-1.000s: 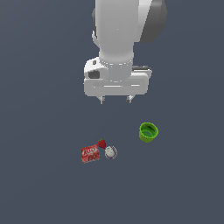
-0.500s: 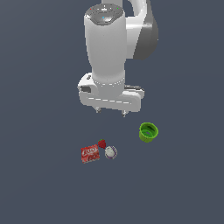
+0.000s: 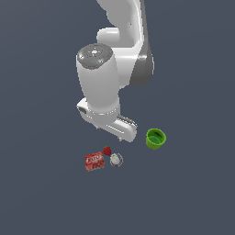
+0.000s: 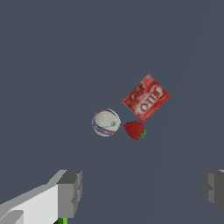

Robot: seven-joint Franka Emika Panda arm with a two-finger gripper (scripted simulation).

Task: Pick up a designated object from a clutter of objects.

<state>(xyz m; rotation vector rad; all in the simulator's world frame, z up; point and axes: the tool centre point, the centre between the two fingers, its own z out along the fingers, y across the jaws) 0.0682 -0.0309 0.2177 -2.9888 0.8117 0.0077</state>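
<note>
Box (image 3: 94,161) flat on worktop, touching strawberry (image 3: 107,150), ball (image 3: 116,159) beside. My pincer (image 4: 140,192) has dropped closer and swung round, wide open, empty; descent over box comes next.

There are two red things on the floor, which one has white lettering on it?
The flat red box, the larger of the two. The small strawberry beside it is rounded, with green leaves and no lettering.
</note>
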